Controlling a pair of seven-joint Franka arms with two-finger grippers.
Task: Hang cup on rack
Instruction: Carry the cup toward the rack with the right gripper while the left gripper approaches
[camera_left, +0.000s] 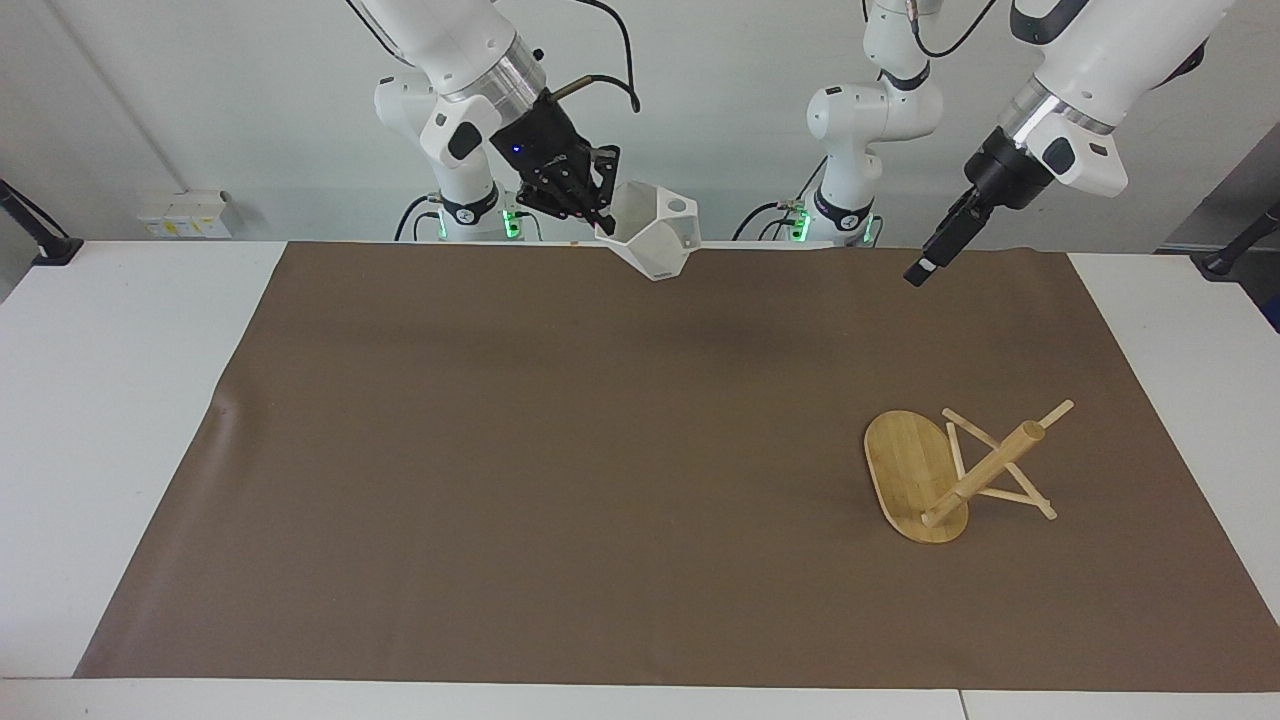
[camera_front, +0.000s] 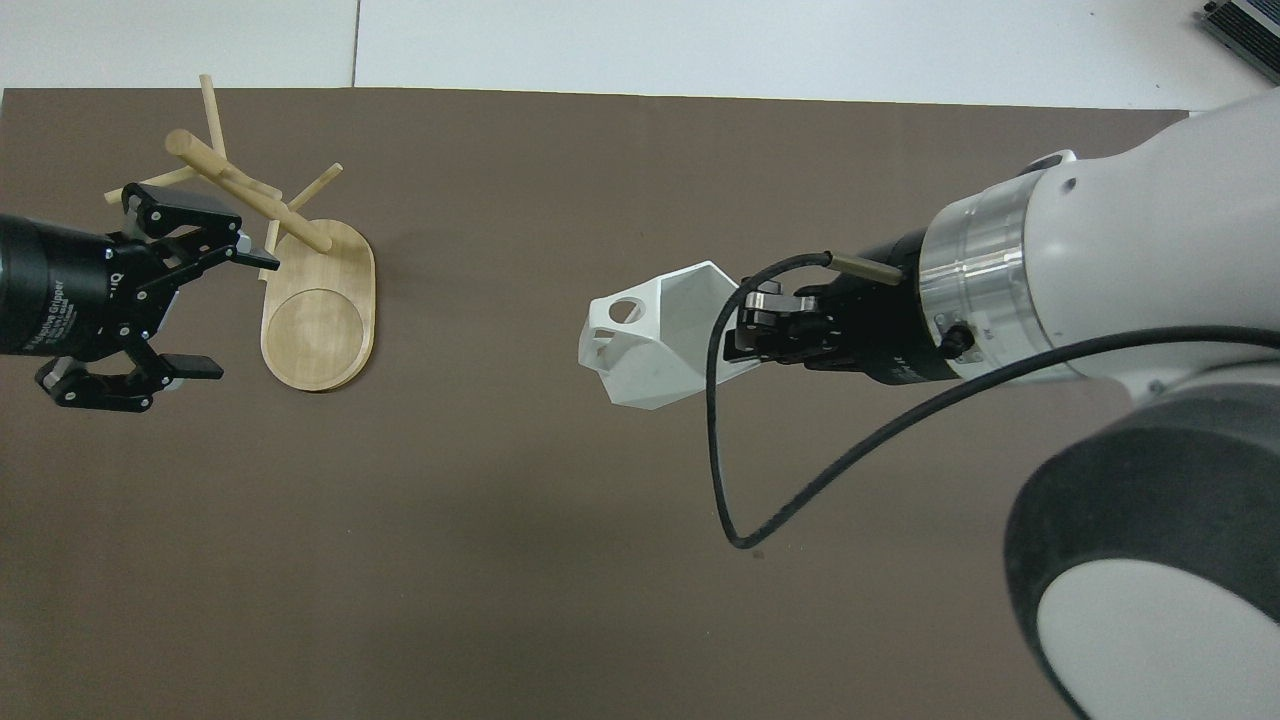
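The white faceted cup (camera_left: 655, 240) hangs tilted in the air over the mat's edge near the robots, about mid-table, with its holed handle pointing toward the left arm's end. It also shows in the overhead view (camera_front: 650, 340). My right gripper (camera_left: 600, 215) is shut on its rim, as the overhead view (camera_front: 745, 330) also shows. The bamboo rack (camera_left: 985, 470) stands upright on its oval base (camera_front: 320, 310) toward the left arm's end. My left gripper (camera_front: 225, 310) is open and empty, high above the mat beside the rack, fingers pointing down (camera_left: 920, 272).
A brown mat (camera_left: 560, 480) covers most of the white table (camera_left: 120, 400). Bare white table strips lie at both ends. The right arm's black cable (camera_front: 800, 470) loops below its wrist.
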